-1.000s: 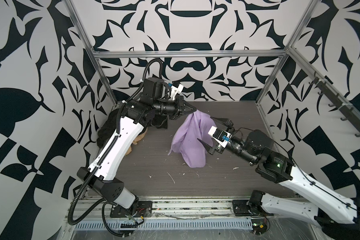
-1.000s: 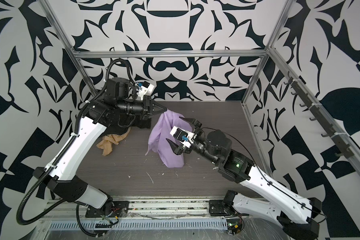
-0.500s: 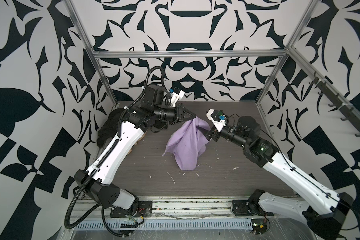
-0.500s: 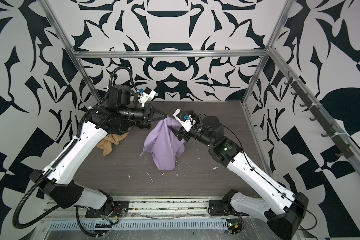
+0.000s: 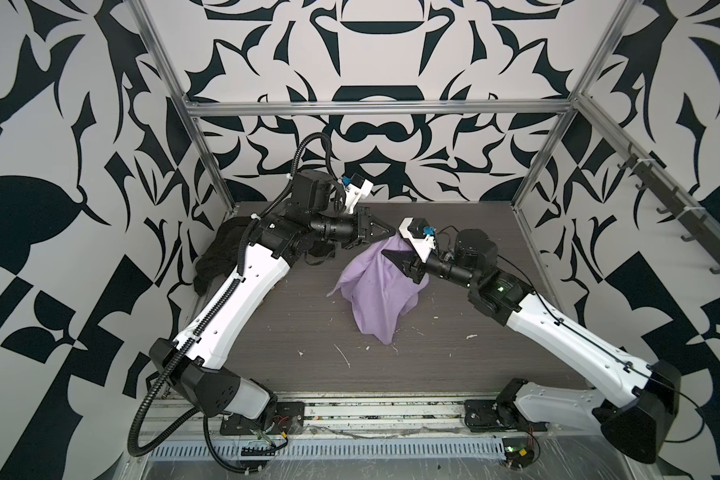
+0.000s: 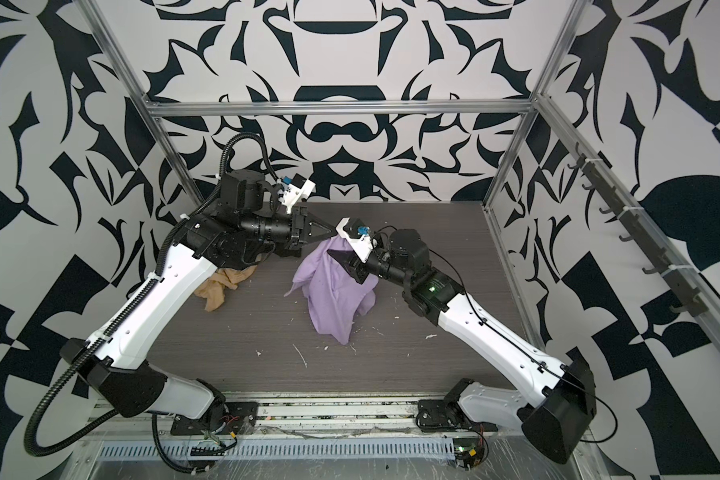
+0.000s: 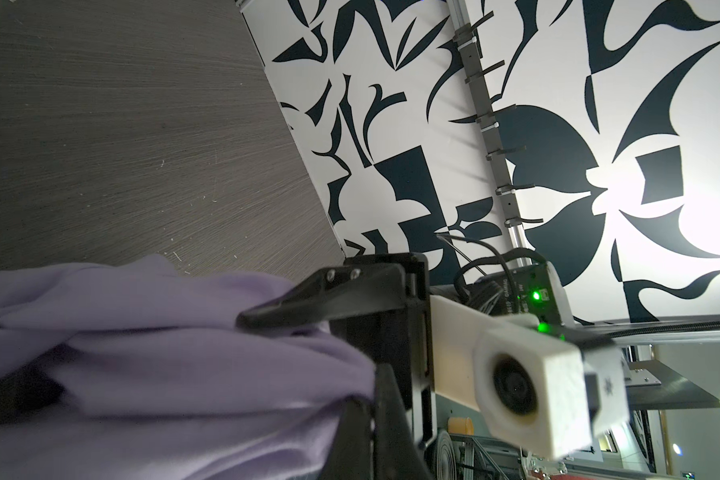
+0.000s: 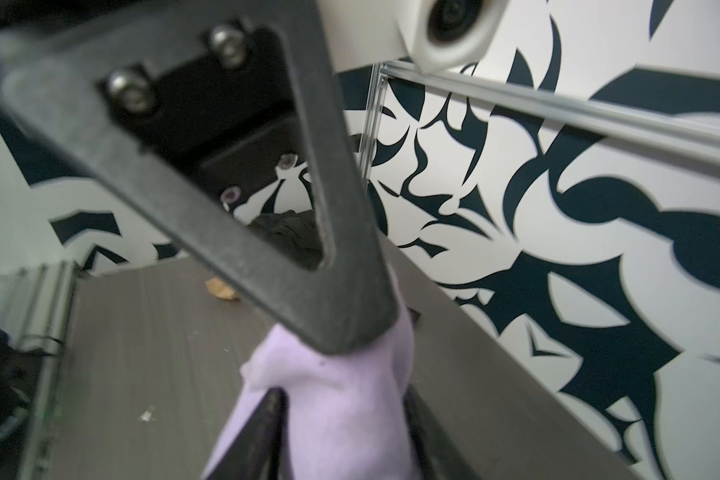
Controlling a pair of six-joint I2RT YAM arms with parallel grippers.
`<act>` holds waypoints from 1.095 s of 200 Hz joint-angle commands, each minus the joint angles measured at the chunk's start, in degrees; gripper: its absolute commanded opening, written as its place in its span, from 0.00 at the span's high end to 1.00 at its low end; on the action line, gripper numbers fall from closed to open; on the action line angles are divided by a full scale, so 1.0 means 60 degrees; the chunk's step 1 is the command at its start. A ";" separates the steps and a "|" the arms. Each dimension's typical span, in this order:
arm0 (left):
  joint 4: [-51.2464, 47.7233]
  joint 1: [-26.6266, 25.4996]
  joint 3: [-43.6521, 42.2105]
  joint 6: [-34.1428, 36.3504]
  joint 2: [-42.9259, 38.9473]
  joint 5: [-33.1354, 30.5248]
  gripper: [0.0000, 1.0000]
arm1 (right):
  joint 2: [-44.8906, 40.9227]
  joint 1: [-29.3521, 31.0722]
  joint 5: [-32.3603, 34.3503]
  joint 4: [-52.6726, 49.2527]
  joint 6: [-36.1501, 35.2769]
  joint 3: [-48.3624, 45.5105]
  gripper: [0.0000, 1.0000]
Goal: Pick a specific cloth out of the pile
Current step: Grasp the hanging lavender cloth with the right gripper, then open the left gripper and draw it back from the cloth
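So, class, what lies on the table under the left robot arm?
A crumpled tan-orange cloth sticks out from beneath the left arm in a top view, and a black cloth shows beside it. The arm covers the rest of both, so their full extent is hidden.

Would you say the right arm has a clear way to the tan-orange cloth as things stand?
Probably not: the lilac cloth hanging from the left gripper sits in the right gripper, and the left arm hangs over the tan-orange cloth.
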 commanded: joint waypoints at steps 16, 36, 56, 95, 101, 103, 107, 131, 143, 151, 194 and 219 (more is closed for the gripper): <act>0.0596 -0.0053 -0.0116 -0.0017 -0.0279 0.0011 1.00 | -0.0226 0.0010 -0.0060 0.0529 0.0306 0.0060 1.00; 0.0693 -0.0053 -0.0157 -0.0017 -0.0313 -0.0083 0.99 | -0.0371 0.0011 0.0013 0.0448 0.0305 -0.0014 1.00; 0.0953 -0.0050 -0.0268 -0.0081 -0.0449 -0.0184 0.85 | -0.0566 0.0022 0.0042 0.0172 0.0294 -0.0058 1.00; 0.0848 -0.0022 -0.0275 0.0137 -0.0895 -0.1101 0.49 | -0.0991 0.0011 0.0227 -0.0493 0.0202 -0.0058 1.00; 0.0787 -0.0034 -0.0277 0.0190 -0.0982 -0.1320 0.41 | -0.1043 0.0012 0.0234 -0.0542 0.0203 -0.0065 1.00; 0.0774 -0.0023 -0.0275 0.0207 -0.1021 -0.1394 0.38 | -0.1058 0.0011 0.0223 -0.0556 0.0191 -0.0065 1.00; 0.0738 -0.0028 -0.0295 0.0246 -0.1096 -0.1554 0.34 | -0.1094 0.0011 0.0237 -0.0584 0.0187 -0.0065 1.00; 0.0835 -0.0022 -0.0467 0.0656 -0.1569 -0.2358 0.17 | -0.1180 0.0011 0.0343 -0.0620 0.0145 -0.0137 1.00; 0.0952 -0.0023 -0.0615 0.0846 -0.1791 -0.2647 0.10 | -0.1158 0.0011 0.0427 -0.0664 0.0085 -0.0150 1.00; 0.1035 -0.0013 -0.0728 0.0942 -0.1820 -0.2748 0.05 | -0.1129 -0.0027 0.0486 -0.0679 0.0030 -0.0176 1.00; 0.1346 0.0022 -0.1262 0.1147 -0.2381 -0.3052 0.00 | -0.0829 -0.0422 0.0600 -0.0638 -0.0074 -0.0162 1.00; 0.1169 0.0082 -0.1388 0.1271 -0.2375 -0.3258 0.00 | -0.0570 -0.0685 0.0604 -0.0624 -0.0078 -0.0111 1.00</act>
